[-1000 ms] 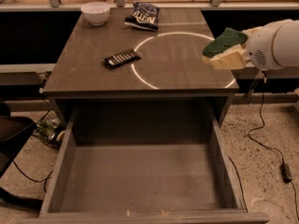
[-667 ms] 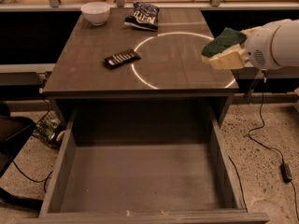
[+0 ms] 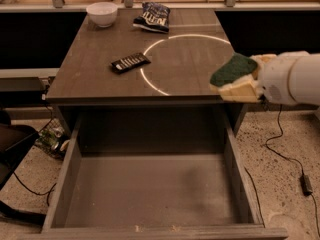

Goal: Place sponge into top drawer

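Observation:
The sponge (image 3: 234, 73), pale yellow foam with a dark green layer on top, is held in the air at the right front corner of the cabinet top. My gripper (image 3: 248, 80) comes in from the right on a white arm and is shut on the sponge. The top drawer (image 3: 150, 191) is pulled wide open below the cabinet top, and nothing lies in it. The sponge hangs above and a little behind the drawer's right wall (image 3: 239, 176).
On the grey cabinet top (image 3: 95, 79) lie a black remote (image 3: 130, 62), a white bowl (image 3: 102, 13) and a blue snack bag (image 3: 152, 16). A cable (image 3: 287, 156) runs over the speckled floor at the right. Dark equipment (image 3: 15, 144) stands at the left.
My gripper has carried the sponge toward the front edge of the cabinet top and slightly left, nearer the open drawer. Nothing else has moved.

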